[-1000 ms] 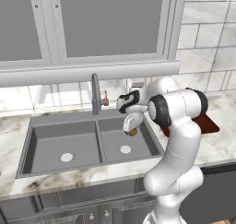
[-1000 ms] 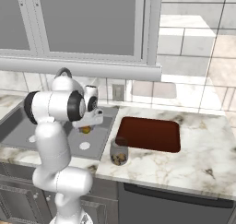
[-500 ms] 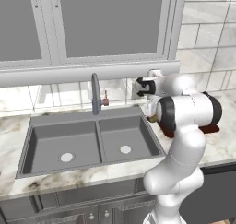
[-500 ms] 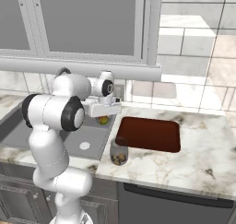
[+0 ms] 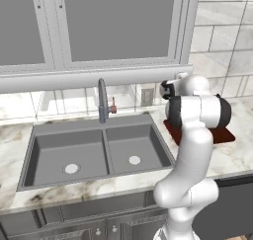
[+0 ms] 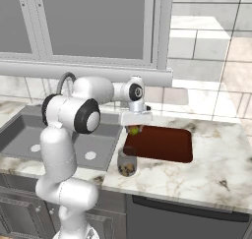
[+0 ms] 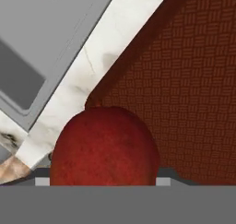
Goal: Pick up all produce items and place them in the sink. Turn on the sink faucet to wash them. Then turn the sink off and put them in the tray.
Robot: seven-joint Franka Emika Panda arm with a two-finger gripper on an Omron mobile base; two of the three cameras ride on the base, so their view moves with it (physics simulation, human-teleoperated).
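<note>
Swinging rightward since a second ago, my arm has left the right basin of the large dark grey double-basin sink (image 5: pixel 99 150) and now reaches over the near-left corner of the flat dark red-brown rectangular tray (image 6: pixel 165 143). White veined marble counter (image 6: pixel 206 176) runs under grey glass-front wall cabinets (image 5: pixel 118 24) and a pale tiled backsplash. My white two-finger gripper (image 6: pixel 134 129) holds the small rounded red fruit with a green-yellow patch (image 7: pixel 105 147) between its fingers, above the tray's edge. Beside the tray's near corner stands a small clear glass jar (image 6: pixel 127 163). A slim grey gooseneck faucet (image 5: pixel 102 100) rises behind the sink.
</note>
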